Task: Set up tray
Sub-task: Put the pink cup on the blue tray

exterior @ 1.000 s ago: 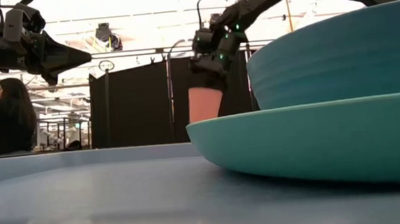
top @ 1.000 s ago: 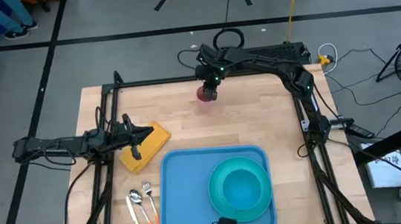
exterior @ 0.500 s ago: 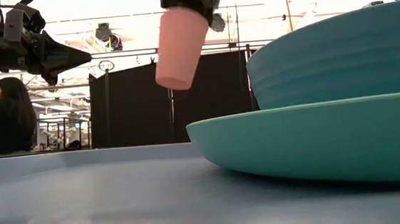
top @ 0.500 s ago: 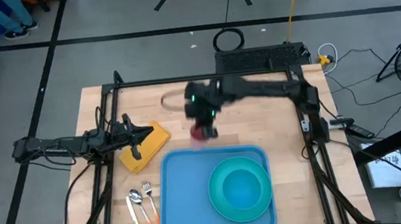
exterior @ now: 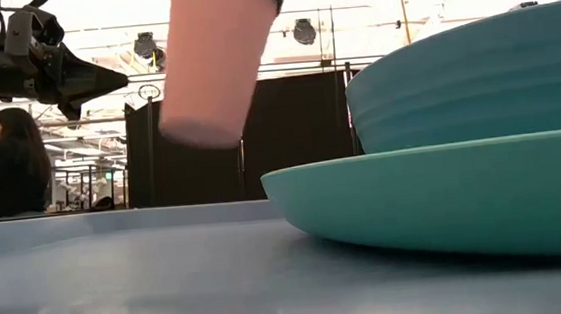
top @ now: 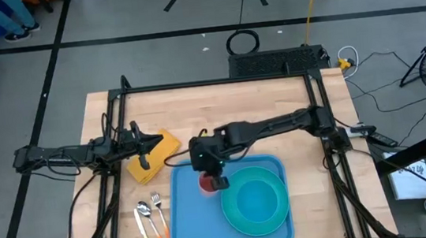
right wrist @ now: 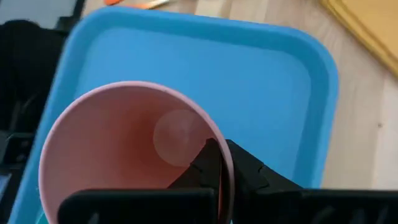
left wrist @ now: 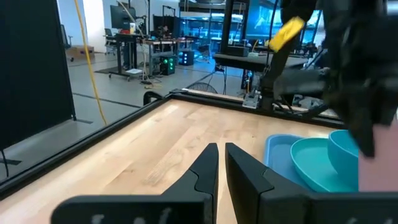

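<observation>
We see a pale wooden surface (top: 275, 104) with visible plank grain, framed by dark metal rails. Toward its near edge lies the tray (top: 189, 209), a large flat rectangle of smooth blue plastic with rounded corners and a low raised rim; its matte floor (exterior: 120, 280) fills the foreground of the low view. On the tray's right half sits a round teal plate (top: 275, 222) with a round bowl (top: 255, 200) of a similar teal nested on it, both matte, the bowl's wall faintly ridged. The right claw (top: 211, 176) hangs over the tray's left part, just beside the plate, its fingers pinched on the rim of a smooth pink cup (right wrist: 118, 149), one finger (right wrist: 208, 163) inside the mouth and the other outside. The cup is a tapered round shape, and in the low view its base (exterior: 203, 133) is clear of the tray floor. The left claw (top: 154, 143) waits at the left of the surface above a folded yellow cloth (top: 165, 149), its two dark pointed fingers (left wrist: 205, 171) nearly together with a thin gap, holding nothing. Left of the tray lie a knife and an orange-handled metal spoon and fork. A seated person (exterior: 5, 164) shows in the room beyond.
</observation>
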Available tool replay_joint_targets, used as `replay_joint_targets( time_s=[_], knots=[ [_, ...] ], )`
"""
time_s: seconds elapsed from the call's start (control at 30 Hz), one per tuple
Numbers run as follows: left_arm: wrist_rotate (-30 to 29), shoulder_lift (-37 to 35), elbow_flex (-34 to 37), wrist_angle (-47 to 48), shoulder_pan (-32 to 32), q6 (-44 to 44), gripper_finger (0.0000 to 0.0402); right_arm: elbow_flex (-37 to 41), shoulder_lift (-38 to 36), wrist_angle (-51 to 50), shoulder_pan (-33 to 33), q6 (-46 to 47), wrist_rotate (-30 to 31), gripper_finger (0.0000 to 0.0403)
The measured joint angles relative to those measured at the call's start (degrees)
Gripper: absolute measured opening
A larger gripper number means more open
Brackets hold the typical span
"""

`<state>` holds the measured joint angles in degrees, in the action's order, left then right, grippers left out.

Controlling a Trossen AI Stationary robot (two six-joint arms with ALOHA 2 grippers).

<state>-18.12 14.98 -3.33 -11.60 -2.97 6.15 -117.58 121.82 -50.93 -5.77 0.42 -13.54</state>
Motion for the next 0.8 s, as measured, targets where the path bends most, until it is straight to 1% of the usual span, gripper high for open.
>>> replay_joint_targets(
  time_s=[0.23, 0.27, 0.33, 0.4, 0.8],
  knots=[
    [0.16, 0.00, 0.00, -0.11, -0.08, 0.54, 0.0033, 0.02, 4.60, -0.38, 0.19, 1.09, 0.31, 0.0000],
    [0.16, 0.00, 0.00, -0.05, -0.08, 0.47, 0.0033, 0.02, 5.06, -0.36, 0.19, 0.90, 0.66, 0.0000],
    [0.15, 0.00, 0.00, -0.15, -0.08, 0.44, 0.0033, 0.04, 5.89, -0.62, 0.08, 0.78, 3.32, 0.0000],
    [0.15, 0.00, 0.00, -0.03, -0.08, 0.42, 0.0033, 0.04, 6.35, -1.13, 0.19, 0.61, 4.65, 0.0000],
    [0.14, 0.02, 0.00, -0.07, -0.06, 0.38, 0.0033, 0.04, 6.58, -5.52, 1.85, 1.96, 4.33, 0.0000]
  ],
)
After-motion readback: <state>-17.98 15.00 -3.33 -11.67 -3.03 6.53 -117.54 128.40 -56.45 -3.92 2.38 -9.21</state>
